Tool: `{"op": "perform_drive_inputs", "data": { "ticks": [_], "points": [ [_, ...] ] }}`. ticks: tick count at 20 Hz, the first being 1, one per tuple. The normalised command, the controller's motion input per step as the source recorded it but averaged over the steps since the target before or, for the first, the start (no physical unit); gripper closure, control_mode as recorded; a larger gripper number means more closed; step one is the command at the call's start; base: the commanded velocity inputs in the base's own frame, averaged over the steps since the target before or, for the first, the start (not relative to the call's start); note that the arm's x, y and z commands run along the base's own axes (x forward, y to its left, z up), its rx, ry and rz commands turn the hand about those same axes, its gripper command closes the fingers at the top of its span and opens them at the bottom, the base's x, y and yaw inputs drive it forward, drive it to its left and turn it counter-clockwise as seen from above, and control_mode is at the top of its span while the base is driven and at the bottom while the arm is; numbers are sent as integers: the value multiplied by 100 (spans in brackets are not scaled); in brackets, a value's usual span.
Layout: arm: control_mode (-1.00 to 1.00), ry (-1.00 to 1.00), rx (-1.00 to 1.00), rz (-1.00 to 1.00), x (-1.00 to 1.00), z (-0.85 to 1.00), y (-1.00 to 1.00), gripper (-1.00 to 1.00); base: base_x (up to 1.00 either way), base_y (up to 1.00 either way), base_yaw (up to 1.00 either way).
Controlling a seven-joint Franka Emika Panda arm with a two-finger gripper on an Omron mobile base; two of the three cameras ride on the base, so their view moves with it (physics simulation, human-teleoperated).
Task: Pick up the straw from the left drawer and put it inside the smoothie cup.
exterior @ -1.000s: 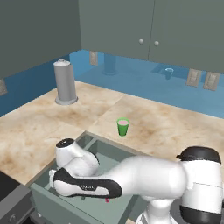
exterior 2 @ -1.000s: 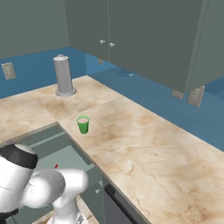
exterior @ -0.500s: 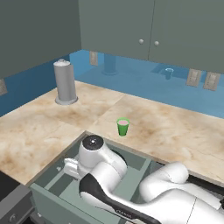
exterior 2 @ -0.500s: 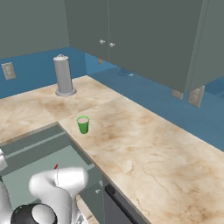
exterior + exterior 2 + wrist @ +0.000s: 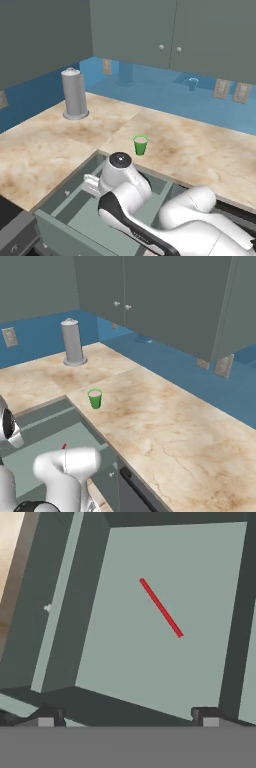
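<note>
End effector [image 5: 125,718]: hand view, fingertips spread wide apart, empty, above the straw [image 5: 161,607] lying flat on the left drawer [image 5: 150,662] floor. Left base view: smoothie cup [image 5: 140,145] upright on the table [image 5: 200,150] behind the open drawer. Right base view: straw tip just beside the arm.

- My counter [image 5: 165,421]: marbled beige; cup [image 5: 94,398] and grey canister [image 5: 73,342] stand upright on it, well apart.
- Drawer [image 5: 65,612] below me, pulled out; straw [image 5: 161,607] lies flat on its floor.
</note>
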Motion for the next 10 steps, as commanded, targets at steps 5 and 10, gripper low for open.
{"op": "perform_drive_inputs", "data": {
  "ticks": [5, 10],
  "points": [
    [-100, 5, -8, 7, 38, 0, 0, -100, 0, 0, 0],
    [-100, 0, -9, 19, 10, -6, -4, -100, 0, 0, 0]
  ]
}}
